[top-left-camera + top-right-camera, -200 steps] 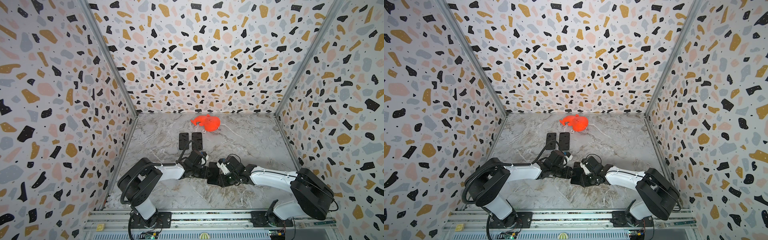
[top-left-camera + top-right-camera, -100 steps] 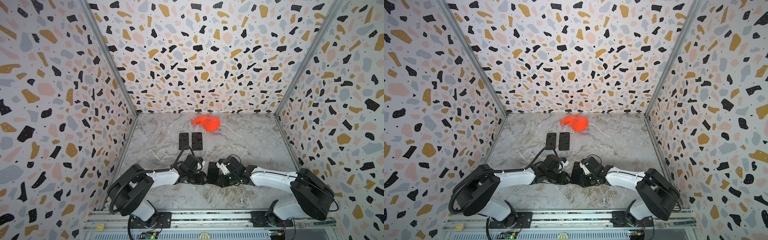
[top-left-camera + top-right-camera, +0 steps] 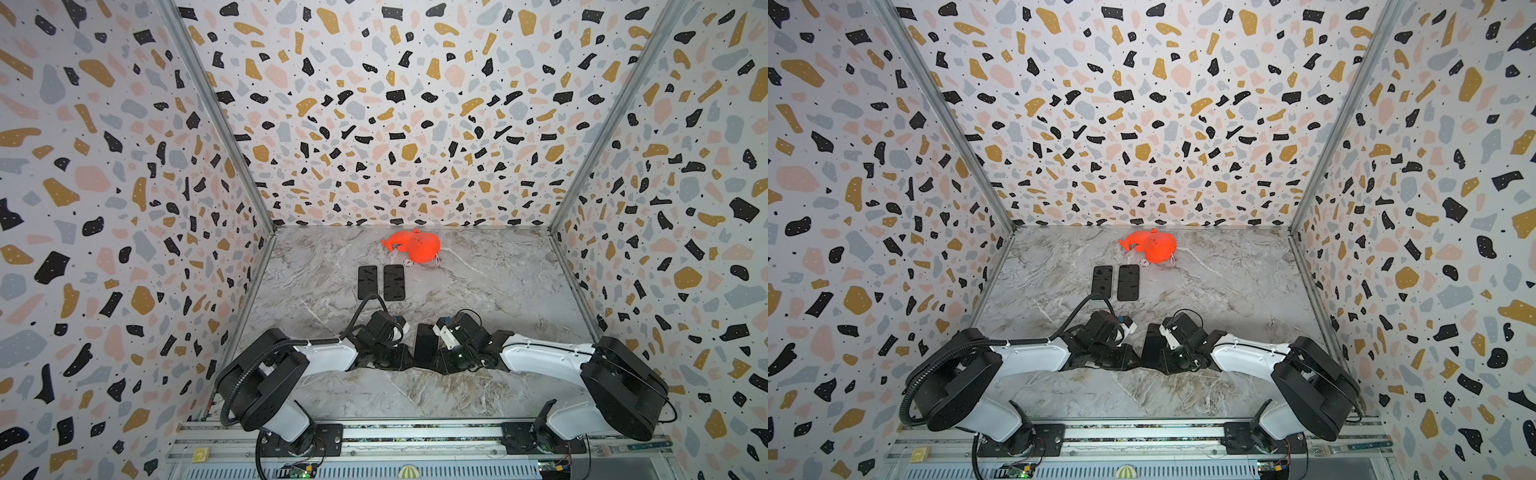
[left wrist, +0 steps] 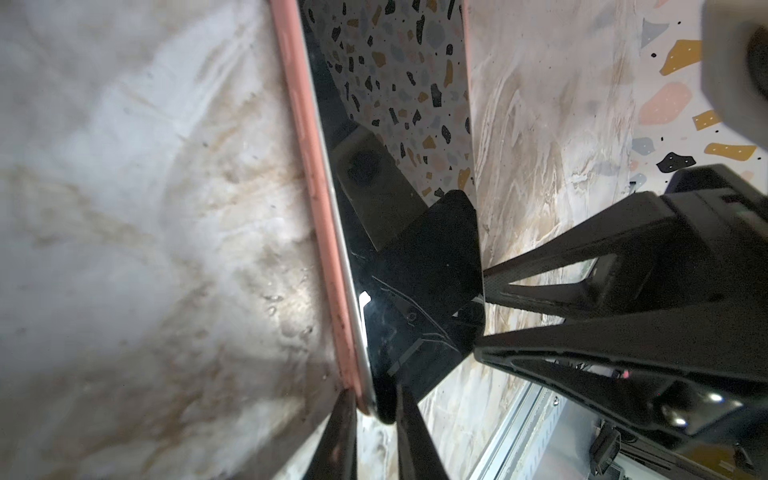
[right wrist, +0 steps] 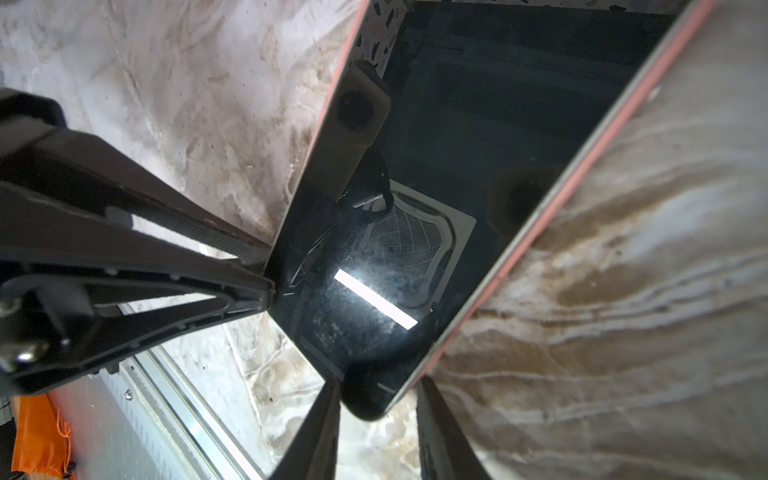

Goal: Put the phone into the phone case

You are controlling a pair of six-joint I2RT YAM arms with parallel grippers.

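A black-screened phone (image 3: 426, 351) is held just above the table's front centre, between both arms. Along its side a pink band (image 4: 316, 183) lies outside a silver rim; it looks like the phone case. In the left wrist view my left gripper (image 4: 376, 399) is shut on one near corner of the phone (image 4: 415, 266), one finger on the pink edge and one on the screen side. My right gripper (image 5: 378, 386) is shut on the other near corner of the phone (image 5: 457, 166). Both grippers meet at the phone in both top views, left gripper (image 3: 1128, 360) and right gripper (image 3: 1167, 358).
Two flat black rectangles (image 3: 367, 282) (image 3: 394, 282) lie side by side on the marble table (image 3: 498, 299) behind the arms. An orange pouch (image 3: 415, 246) sits near the back wall. Speckled walls close in three sides; a metal rail (image 3: 415, 434) runs along the front.
My left arm has moved slightly toward the front, and its gripper has closed onto the phone's corner. The right gripper has kept its hold and place.
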